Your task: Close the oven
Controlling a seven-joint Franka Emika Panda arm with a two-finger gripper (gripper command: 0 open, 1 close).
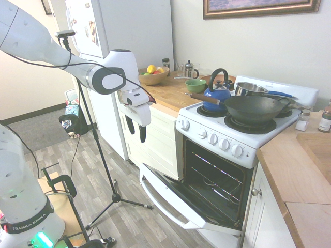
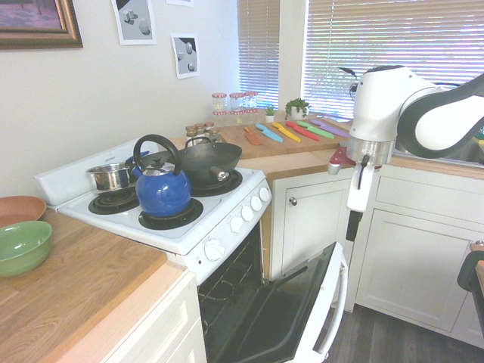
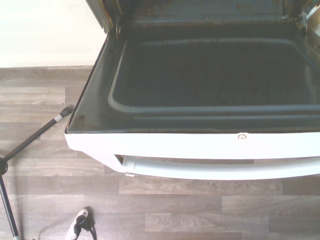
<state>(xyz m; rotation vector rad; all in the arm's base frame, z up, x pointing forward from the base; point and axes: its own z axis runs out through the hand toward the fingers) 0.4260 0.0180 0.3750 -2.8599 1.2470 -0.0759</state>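
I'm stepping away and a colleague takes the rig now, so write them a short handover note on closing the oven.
Tool: empty, fingers wide open, hanging in the air above and in front of the oven door, touching nothing.
Oven: open. The door is dropped down and tilted outward, with its bar handle along the outer edge.
On the stovetop: blue kettle, wok and steel pot.
Done: no part of the closing shows yet.
Left: bring the tool to the door, swing it up and press it shut.
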